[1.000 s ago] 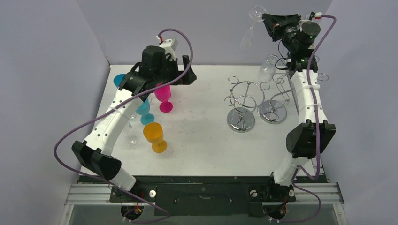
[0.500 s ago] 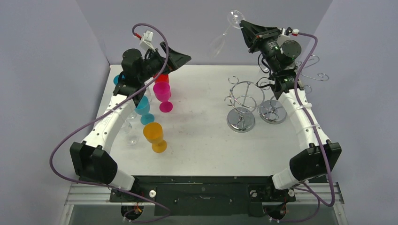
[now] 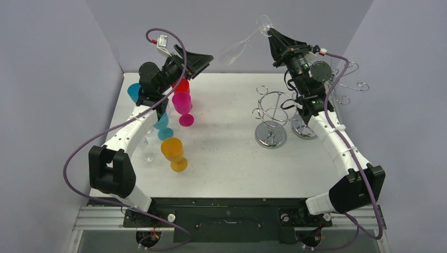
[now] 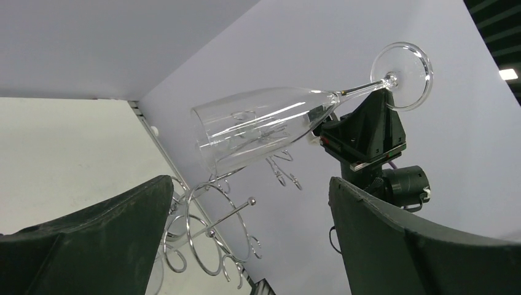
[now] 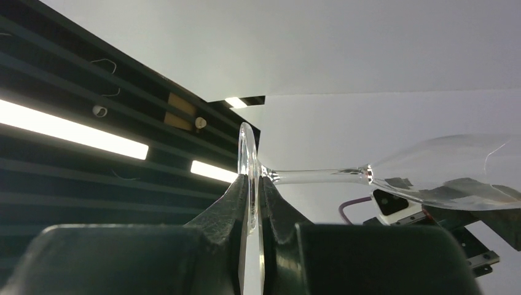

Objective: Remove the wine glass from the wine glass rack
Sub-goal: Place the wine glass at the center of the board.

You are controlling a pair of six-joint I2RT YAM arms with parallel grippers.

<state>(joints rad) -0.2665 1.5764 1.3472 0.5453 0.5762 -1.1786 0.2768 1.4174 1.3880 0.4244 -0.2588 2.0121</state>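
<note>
One clear wine glass [image 3: 234, 49], already off the racks and up in the air over the far edge of the counter [image 3: 226, 163], between the two arms. Two pincers. Right pincer [image 3: 270, 35] squeezed tight on the flat round foot of the glass, easy to see in the right wrist view. Left pincer [image 3: 202, 56] spread wide apart, holding nothing.

Long way of the glass: foot at the right pincer, then the thin stem, then the bowl, with the open mouth pointing at the left pincer and a little down. Mouth of the bowl near the left pincer, not touching it, and above the gap between the two fingers, with the glass lying crosswise to it. Left arm nearer the bowl, right arm nearer the foot. Looks like a hand-over next, so probably a turn and a lift of the left pincer to get the bowl into that gap.

Two wire racks [image 3: 270, 120] [image 3: 307, 126] close together near the right edge, partly behind the right arm. Near the left edge: one orange cup [image 3: 173, 149], one pink cup [image 3: 183, 103], one red cup [image 3: 182, 86] partly hidden, two blue cups [image 3: 162, 124], and one small clear glass [image 3: 148, 154] standing.
</note>
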